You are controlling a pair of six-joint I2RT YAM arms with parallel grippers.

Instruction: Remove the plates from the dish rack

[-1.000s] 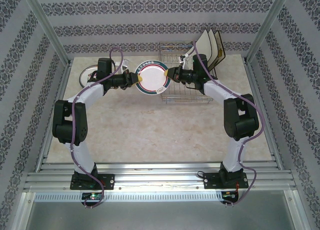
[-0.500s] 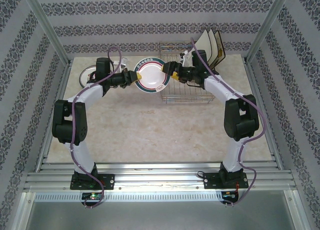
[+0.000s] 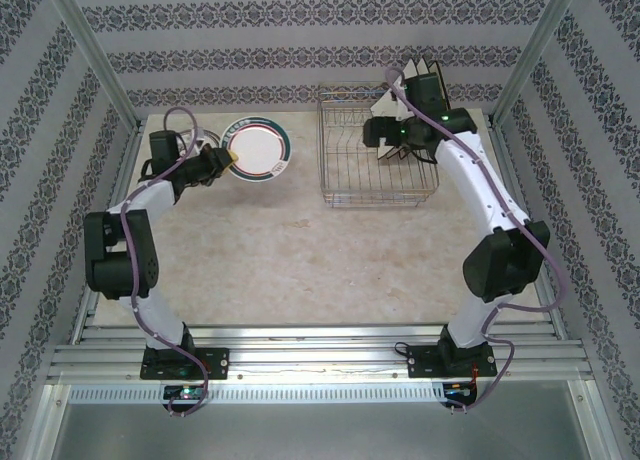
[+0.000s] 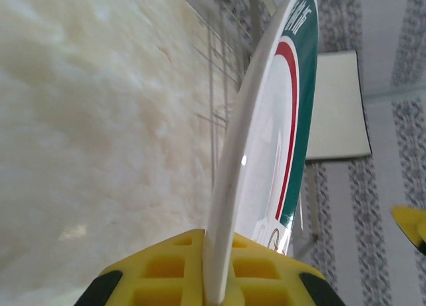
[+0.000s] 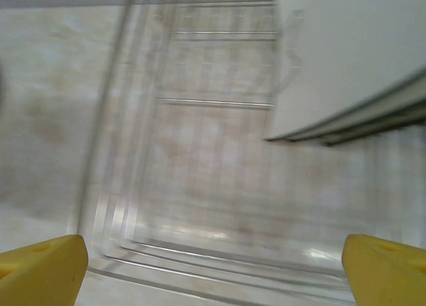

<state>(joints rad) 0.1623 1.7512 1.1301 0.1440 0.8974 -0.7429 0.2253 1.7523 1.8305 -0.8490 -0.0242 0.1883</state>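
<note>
Top: left fingers carry round plate over bench's far left corner, clear of rack.
Left wrist: clenched on its rim, preventing slip.
Right wrist: right fingers released, spread above rack beside square plates, likely next.

Robot test cell, lab-built, dressed as kitchen: bare aluminium frame posts, grey-patterned wallpaper panels as walls, beige marble-look tabletop, white-and-black robot arms bolted to ribbed aluminium base rail, silver wire-grid dish rack on tabletop.
</note>
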